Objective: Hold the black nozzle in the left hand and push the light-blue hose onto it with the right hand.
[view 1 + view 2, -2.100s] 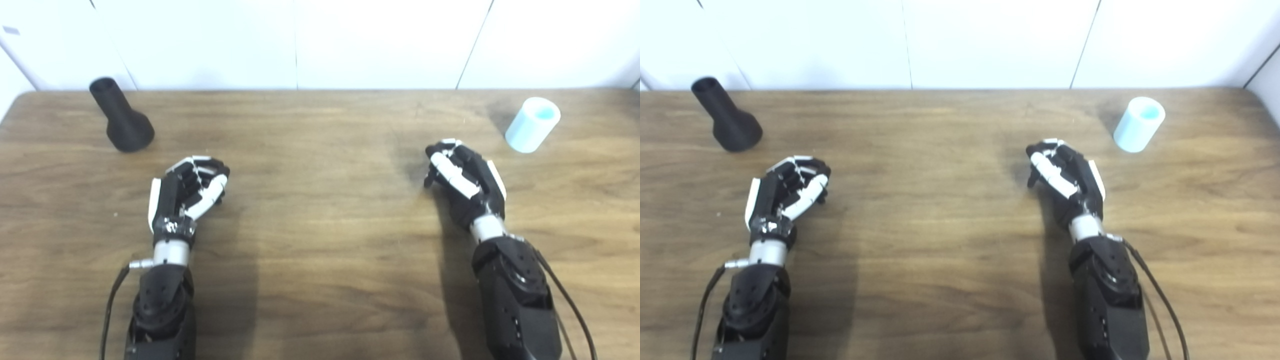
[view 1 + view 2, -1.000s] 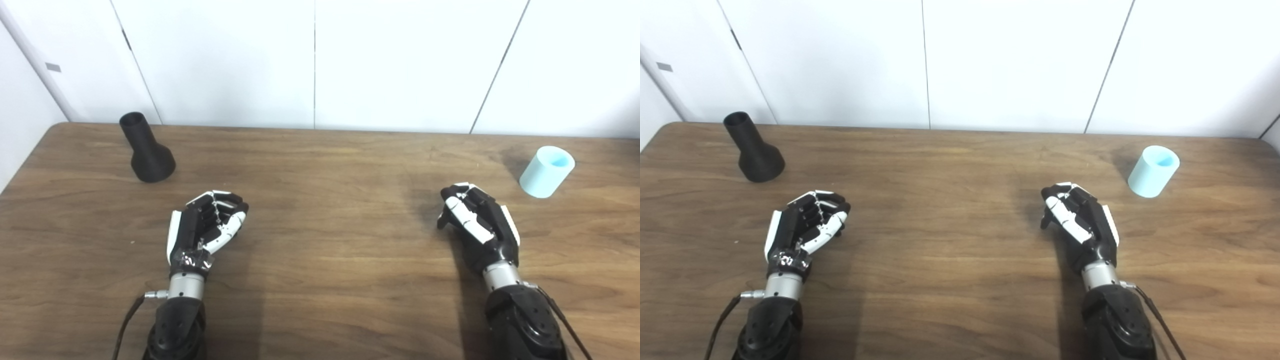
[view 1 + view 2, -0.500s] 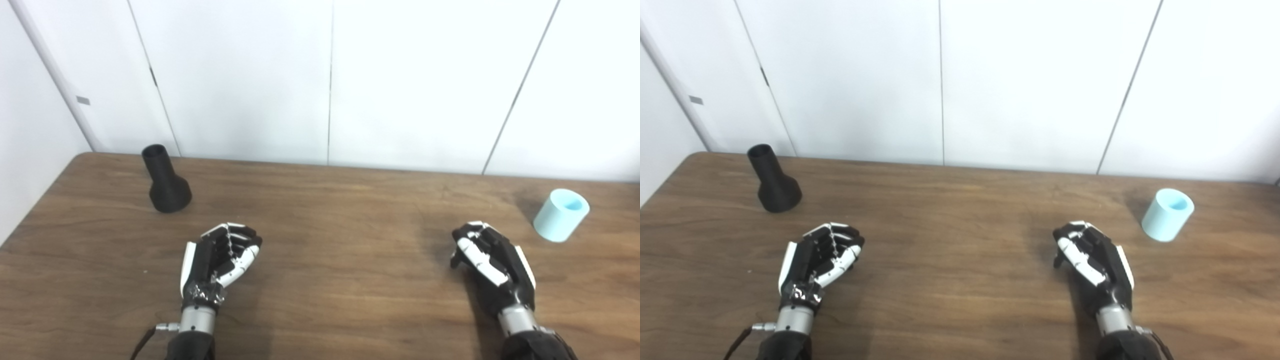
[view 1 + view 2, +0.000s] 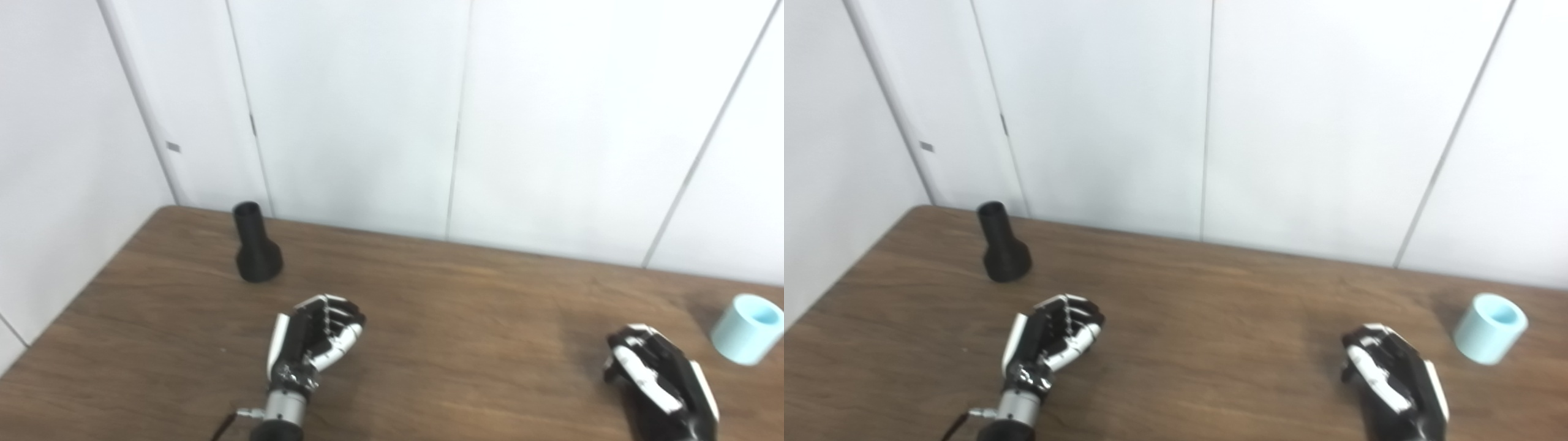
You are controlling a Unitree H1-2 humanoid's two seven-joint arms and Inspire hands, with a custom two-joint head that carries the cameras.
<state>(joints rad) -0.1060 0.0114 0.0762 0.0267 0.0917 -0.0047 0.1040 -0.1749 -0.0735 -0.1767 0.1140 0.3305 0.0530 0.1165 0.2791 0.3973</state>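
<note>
Below us, we see a wooden table with dark brown grain running across it, smooth and matte, its far left corner rounded. Behind it stand white wall panels, flat and plain, split by thin vertical seams.

We find the black nozzle standing upright near the far left corner of the table. It is matte black, a narrow round tube with an open mouth at the top that widens into a broad, bell-like base resting on the wood. Nothing touches it.

We find the light-blue hose near the far right edge, well apart from the nozzle. It looks like a short, thick-walled cylinder of pale, smooth material, its open end up and leaning a little to the right as we view it.

Our left hand lies on the table nearer to us than the nozzle, black with white shells, its fingers curled in toward the palm and holding nothing. Our right hand sits low at the right, just short of the hose, its fingers likewise curled in on nothing.
</note>
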